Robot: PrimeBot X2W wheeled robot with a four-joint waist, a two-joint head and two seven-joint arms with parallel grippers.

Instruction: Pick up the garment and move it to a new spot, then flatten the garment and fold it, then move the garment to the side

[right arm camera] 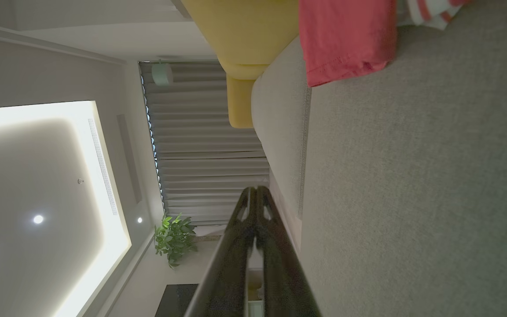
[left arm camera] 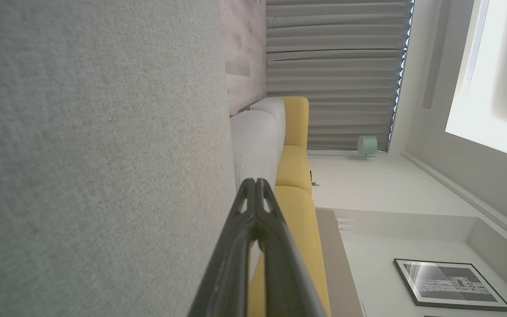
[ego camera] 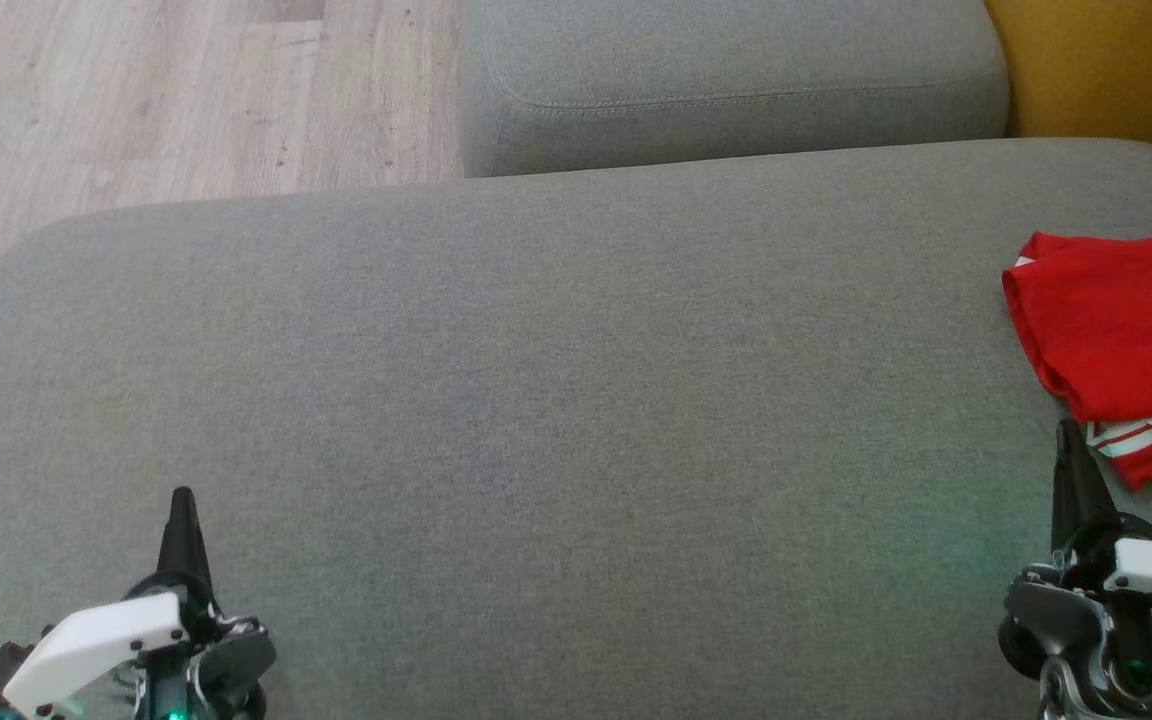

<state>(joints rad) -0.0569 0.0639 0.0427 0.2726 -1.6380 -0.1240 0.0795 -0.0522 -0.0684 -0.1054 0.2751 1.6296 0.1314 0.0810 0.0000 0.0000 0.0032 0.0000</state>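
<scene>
A red garment with white stripes lies folded at the right edge of the grey couch cushion, partly cut off by the head view's border. The right wrist view shows the garment at its top. My right gripper is shut and empty, its tips just short of the garment's near striped corner. My left gripper is shut and empty too, low at the near left of the cushion, far from the garment. Both wrist views show the fingertips pressed together, left gripper, right gripper.
A second grey cushion sits behind the main one. Wooden floor lies at the far left. A yellow seat stands at the far right. The wide middle of the cushion is bare fabric.
</scene>
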